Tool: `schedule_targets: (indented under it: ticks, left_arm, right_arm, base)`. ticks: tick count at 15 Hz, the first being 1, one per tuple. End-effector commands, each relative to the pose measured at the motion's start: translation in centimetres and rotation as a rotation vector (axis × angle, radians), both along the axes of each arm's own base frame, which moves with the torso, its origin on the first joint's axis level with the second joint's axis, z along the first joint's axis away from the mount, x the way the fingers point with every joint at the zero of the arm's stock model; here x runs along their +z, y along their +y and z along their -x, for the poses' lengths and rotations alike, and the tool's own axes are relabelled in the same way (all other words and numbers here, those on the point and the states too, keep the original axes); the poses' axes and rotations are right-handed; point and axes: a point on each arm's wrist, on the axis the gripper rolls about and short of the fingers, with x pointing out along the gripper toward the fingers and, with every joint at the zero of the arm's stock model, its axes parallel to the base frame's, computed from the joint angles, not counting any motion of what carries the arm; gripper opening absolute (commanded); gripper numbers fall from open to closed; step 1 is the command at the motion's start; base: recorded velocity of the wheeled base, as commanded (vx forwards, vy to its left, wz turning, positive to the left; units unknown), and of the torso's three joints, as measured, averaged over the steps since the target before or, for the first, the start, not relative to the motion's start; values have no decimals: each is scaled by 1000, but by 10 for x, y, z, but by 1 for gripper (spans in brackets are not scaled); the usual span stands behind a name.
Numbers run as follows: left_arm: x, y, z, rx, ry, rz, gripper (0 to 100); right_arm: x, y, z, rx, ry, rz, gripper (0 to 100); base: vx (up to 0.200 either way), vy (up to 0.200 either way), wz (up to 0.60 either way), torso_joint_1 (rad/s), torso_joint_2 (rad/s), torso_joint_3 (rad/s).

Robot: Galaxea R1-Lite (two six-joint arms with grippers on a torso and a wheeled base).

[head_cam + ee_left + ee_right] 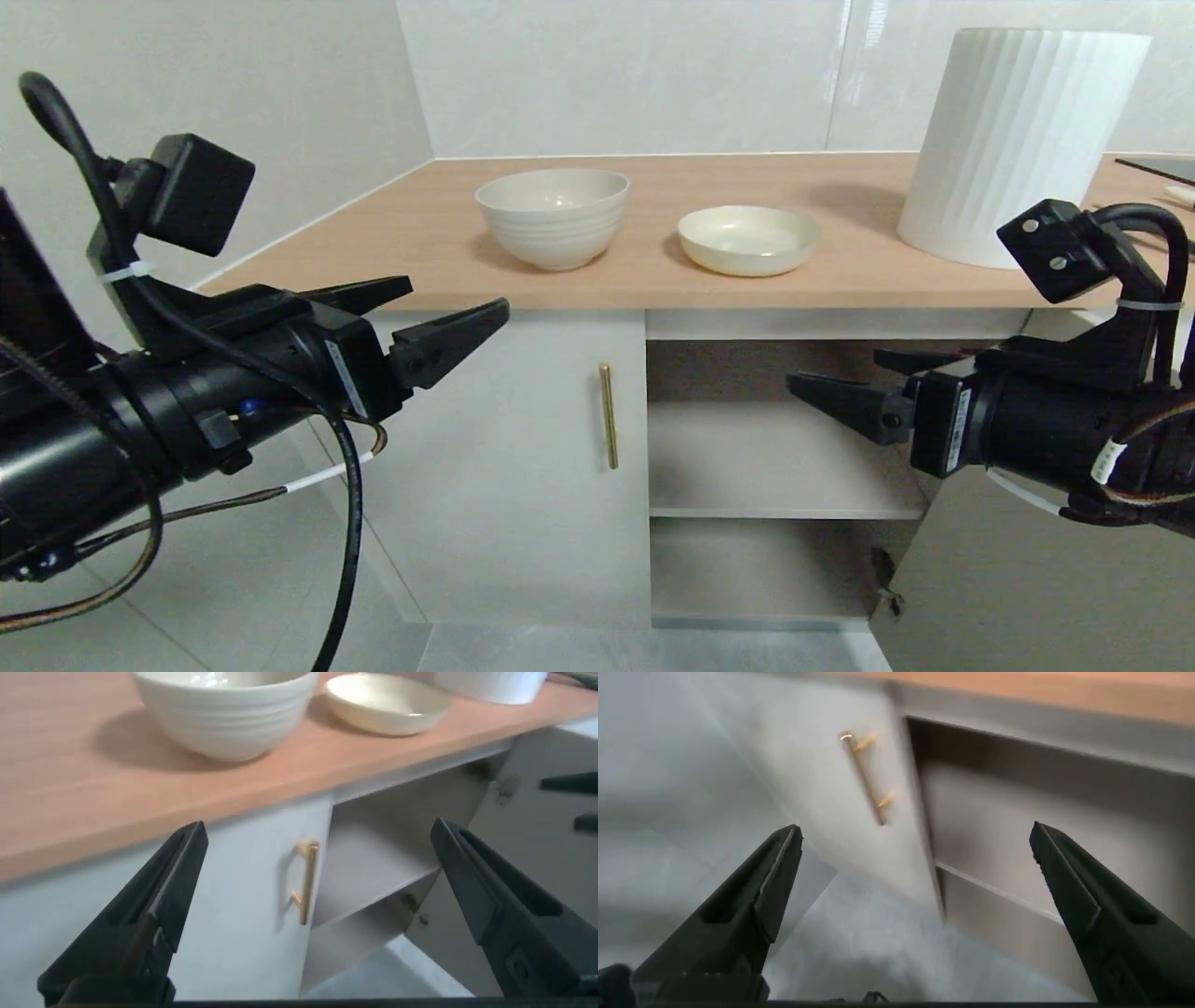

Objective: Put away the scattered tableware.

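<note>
– Pale tiled walls point(653, 75) meet in a corner behind a light wooden worktop point(420, 233), with grey floor tiles point(233, 597) below. What's sitting up there?

– Two pieces of tableware. A ribbed cream ceramic bowl point(553, 217) stands upright near the front edge, and a shallow cream round dish point(749, 239) sits to its right, close by but not touching. Further right and a little behind the dish there's a tall white ribbed cylinder point(1022, 140).

– And under the worktop?

– A white cabinet door point(523, 467) with a slim upright brass handle point(608, 415) is closed, directly below the bowl. Right of it is an open cabinet compartment point(775, 373), roughly under the dish, with a white shelf point(775, 457) across its middle and a second space underneath.

– Where are the arms?

– Both hang in front of the cabinet, lower than the worktop's surface. The left gripper point(457, 292) is by the closed door, left of the bowl and just under the front edge. Its jaws are spread wide and it holds nothing. In the left wrist view the bowl and dish lie beyond the parted fingers point(177, 873).

– The other one?

– The right gripper point(834, 366) is level with the upper space of the open compartment, pointing towards it from the right. It's wide open as well, with nothing between its jaws. Both the bowl and the dish are on the worktop, well apart from either gripper
</note>
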Motion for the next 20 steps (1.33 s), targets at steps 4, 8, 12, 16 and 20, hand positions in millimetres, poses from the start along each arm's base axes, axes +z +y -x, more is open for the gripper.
schedule_targets:
  ticks: [4,8,12,16,20]
  left_arm:
    - [-6,-6,-5,-14,23,-13,100]
    - [-8,-10,-6,-26,33,-19,100]
    - [36,-20,-46,47,103,-55,100]
    - [57,-2,-70,146,322,-103,100]
    - [31,4,-110,221,417,-129,100]
  right_arm:
    - [0,0,0,4,-2,-2,100]
    - [2,0,0,2,-7,-6,100]
    - [31,6,-36,-66,-30,-12,100]
    - [70,5,-58,-148,129,105,100]
    - [64,7,-82,-194,168,119,100]
  base:
    - [0,0,0,75,-511,-350]
    - [0,0,0,140,-460,-331]
    - [0,0,0,85,-239,-162]
    - [0,0,0,0,0,0]
    - [0,0,0,0,0,0]
